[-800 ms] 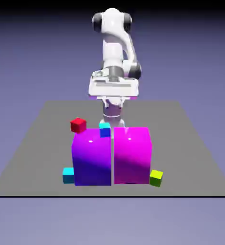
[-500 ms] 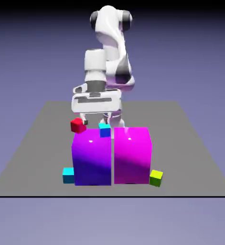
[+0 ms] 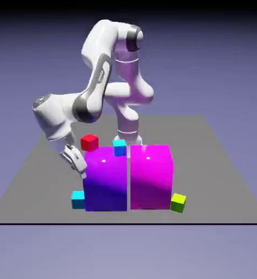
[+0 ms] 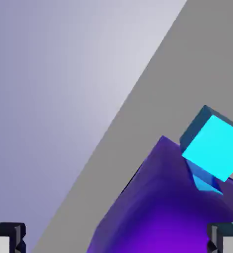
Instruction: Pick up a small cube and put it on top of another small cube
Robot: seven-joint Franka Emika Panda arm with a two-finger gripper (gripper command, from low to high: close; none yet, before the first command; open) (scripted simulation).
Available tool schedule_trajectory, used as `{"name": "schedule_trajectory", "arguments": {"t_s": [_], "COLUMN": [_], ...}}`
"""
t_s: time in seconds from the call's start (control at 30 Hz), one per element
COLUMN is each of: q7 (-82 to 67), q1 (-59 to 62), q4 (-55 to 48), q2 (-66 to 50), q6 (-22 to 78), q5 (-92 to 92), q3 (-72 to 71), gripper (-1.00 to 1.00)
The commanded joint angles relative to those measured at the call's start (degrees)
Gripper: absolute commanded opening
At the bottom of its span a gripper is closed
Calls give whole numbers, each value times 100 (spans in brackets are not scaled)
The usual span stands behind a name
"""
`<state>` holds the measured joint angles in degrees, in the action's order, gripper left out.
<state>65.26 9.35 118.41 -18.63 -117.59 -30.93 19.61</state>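
Observation:
Two small cyan cubes are in the exterior view. One cyan cube (image 3: 78,199) rests on the table at the front left corner of the big purple block (image 3: 105,177). The other cyan cube (image 3: 119,147) is on top of that block. The lime-green cube (image 3: 178,202) lies at the front right of the big magenta block (image 3: 151,175). My gripper (image 3: 80,170) hangs tilted at the purple block's left side, above the front cyan cube and holding nothing. The hand view shows a cyan cube (image 4: 214,146) against the purple block (image 4: 177,212), with my gripper (image 4: 116,242) open and its fingertips (image 4: 7,239) wide apart.
A small red cube (image 3: 89,142) sits on top of the purple block, just right of my forearm. The two big blocks stand side by side, with a thin gap between them, in the middle of the grey table (image 3: 217,163). The table's edge crosses the hand view diagonally.
The arm has swung from behind the blocks to the exterior view's left and come down, tilting the hand beside the purple block. No cube has moved.

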Motion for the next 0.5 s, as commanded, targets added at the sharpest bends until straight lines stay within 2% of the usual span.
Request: {"name": "schedule_trajectory", "arguments": {"t_s": [0.0, 0.1, 0.17, 0.37, 0.4, 0.47], "q7": [79, 309, 308, -97, -97, 33], "q1": [7, 21, -128, -125, -125, -129], "q4": [-55, -193, 222, 317, 317, 293], "q2": [-208, -819, -999, -1655, -1655, -1448], "q6": [124, 468, 151, -460, -460, -269], "q5": [-200, -804, -1293, -1962, -1962, -1755], "q3": [128, 516, 822, 427, 427, 558], "gripper": [0, 0, 0, 0, -100, -100]}}
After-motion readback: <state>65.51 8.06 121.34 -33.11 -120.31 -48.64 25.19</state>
